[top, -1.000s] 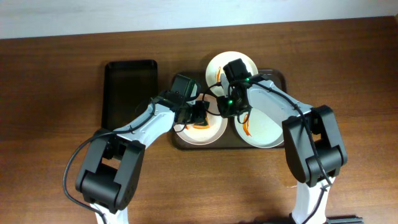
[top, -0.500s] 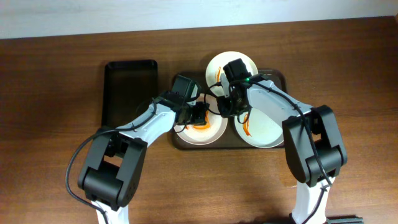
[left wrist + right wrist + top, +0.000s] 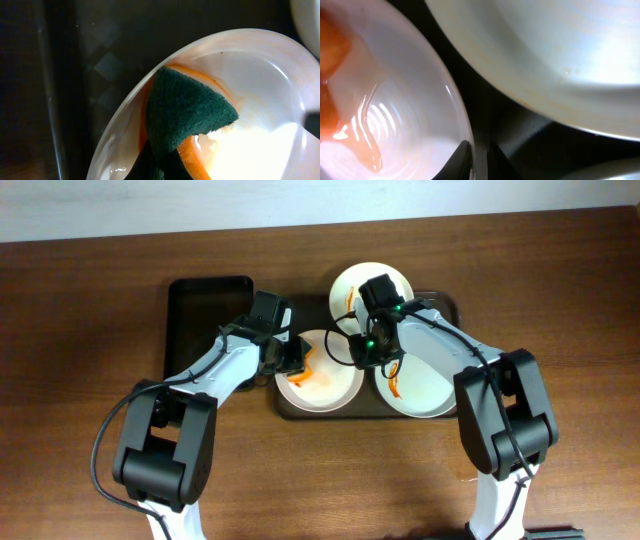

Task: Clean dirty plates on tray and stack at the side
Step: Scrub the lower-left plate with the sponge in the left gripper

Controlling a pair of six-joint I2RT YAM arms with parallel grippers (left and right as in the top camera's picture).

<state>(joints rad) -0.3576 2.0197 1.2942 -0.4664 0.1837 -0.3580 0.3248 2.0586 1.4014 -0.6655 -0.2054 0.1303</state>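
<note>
The brown tray [image 3: 446,307] holds three white plates. The front left plate [image 3: 325,387] has smeared orange sauce. My left gripper [image 3: 293,358] is shut on a green sponge [image 3: 185,110] and presses it on that plate's [image 3: 260,90] left inner rim, on the sauce. My right gripper [image 3: 362,352] is slightly open around the same plate's right rim, seen in the right wrist view [image 3: 476,159]. The front right plate [image 3: 425,385] and the back plate [image 3: 380,283] each carry an orange streak.
A smaller black tray [image 3: 208,325] lies left of the brown tray, close to my left arm. The back plate's rim lies near my right fingers. Bare wooden table surrounds both trays.
My left gripper has slid the sponge left, from the plate's middle to its left rim, smearing the sauce. The right gripper has stayed on the rim.
</note>
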